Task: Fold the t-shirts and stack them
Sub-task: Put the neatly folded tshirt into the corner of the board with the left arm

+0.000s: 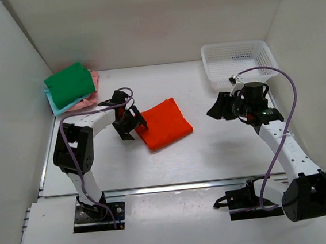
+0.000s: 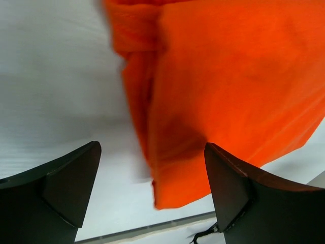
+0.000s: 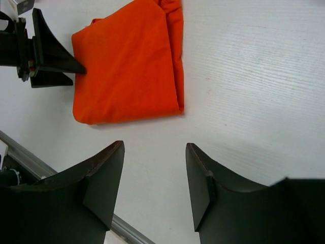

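Observation:
A bright orange t-shirt [image 1: 164,123] lies folded into a rough square in the middle of the table; it also shows in the left wrist view [image 2: 228,81] and the right wrist view [image 3: 127,66]. My left gripper [image 1: 130,125] is open at the shirt's left edge, its fingers [image 2: 66,178] spread wide with the shirt's near corner between them, not gripped. My right gripper [image 1: 218,108] is open and empty above bare table to the right of the shirt. Folded green [image 1: 70,85], pink [image 1: 93,88] and light teal [image 1: 63,107] shirts are stacked at the back left.
A white plastic mesh basket [image 1: 238,63] stands at the back right, behind my right arm. White walls close in the table on the left, back and right. A metal rail [image 1: 175,186] runs along the table's front edge.

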Controlling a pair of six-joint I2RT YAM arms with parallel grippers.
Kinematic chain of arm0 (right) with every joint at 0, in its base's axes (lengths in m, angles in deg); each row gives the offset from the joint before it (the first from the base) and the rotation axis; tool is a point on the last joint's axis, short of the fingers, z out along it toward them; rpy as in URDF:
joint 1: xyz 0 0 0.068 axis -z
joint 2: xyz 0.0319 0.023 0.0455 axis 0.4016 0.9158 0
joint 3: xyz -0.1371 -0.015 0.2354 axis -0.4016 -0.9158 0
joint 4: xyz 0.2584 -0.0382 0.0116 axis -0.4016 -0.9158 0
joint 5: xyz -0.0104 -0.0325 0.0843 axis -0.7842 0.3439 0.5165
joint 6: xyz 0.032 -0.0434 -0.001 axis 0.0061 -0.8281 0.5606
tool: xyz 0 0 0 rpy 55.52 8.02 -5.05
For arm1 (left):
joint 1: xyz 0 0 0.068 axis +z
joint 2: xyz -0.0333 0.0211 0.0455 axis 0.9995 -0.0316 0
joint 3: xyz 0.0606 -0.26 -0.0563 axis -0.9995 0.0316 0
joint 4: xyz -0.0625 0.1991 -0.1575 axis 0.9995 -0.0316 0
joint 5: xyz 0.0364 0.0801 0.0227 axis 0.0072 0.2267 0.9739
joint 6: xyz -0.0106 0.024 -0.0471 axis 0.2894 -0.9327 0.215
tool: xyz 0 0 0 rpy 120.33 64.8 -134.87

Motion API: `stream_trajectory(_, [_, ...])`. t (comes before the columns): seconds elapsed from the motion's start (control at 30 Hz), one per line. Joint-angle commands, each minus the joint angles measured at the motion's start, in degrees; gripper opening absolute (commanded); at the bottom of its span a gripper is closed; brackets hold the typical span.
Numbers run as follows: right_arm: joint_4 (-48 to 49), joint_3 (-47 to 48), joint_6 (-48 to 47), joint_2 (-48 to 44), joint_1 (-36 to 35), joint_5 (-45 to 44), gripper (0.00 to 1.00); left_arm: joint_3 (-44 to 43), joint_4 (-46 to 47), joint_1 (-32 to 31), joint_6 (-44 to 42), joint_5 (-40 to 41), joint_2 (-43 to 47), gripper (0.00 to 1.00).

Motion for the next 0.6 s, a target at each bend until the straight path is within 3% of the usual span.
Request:
stream_trajectory(0.0, [0.11, 0.94, -0.92, -0.34, 0.84, 1.48, 0.49, -2.63, -0.89, -2.15, 3.54, 3.37, -0.47, 0.94])
stream_trajectory(0.2, [-1.47, 2.61, -1.18, 0.45, 1.63, 2.18, 0.49, -1.67, -4.14, -5.22, 8.47, 10.40, -1.87, 0.93])
stream_trajectory(0.57, [-4.54, 1.03, -2.15, -2.18, 1.63, 2.62, 0.49, -2.01, -5.28, -9.18, 15.23, 15.50, -6.80, 0.87])
